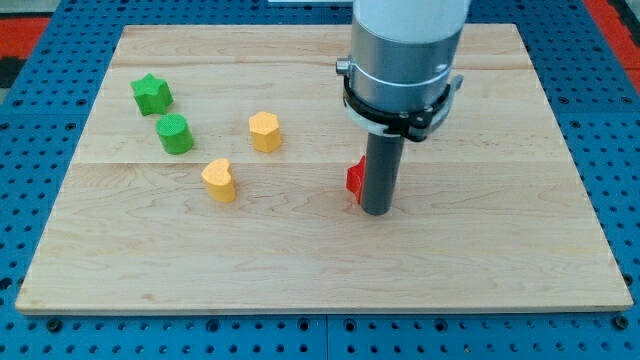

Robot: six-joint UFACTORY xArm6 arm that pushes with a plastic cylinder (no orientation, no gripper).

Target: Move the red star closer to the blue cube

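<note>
At the table's left sit a green star, green cylinder, and two yellow blocks, untouched. The red star lies mid-table, touching the tip on its left. There is no pincer, only the rod; no blue cube is visible, so progress cannot be judged

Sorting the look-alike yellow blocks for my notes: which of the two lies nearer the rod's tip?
The yellow hexagonal block, the upper of the pair, is nearer my tip. The yellow heart block sits farther toward the view's left, below the green blocks.
</note>
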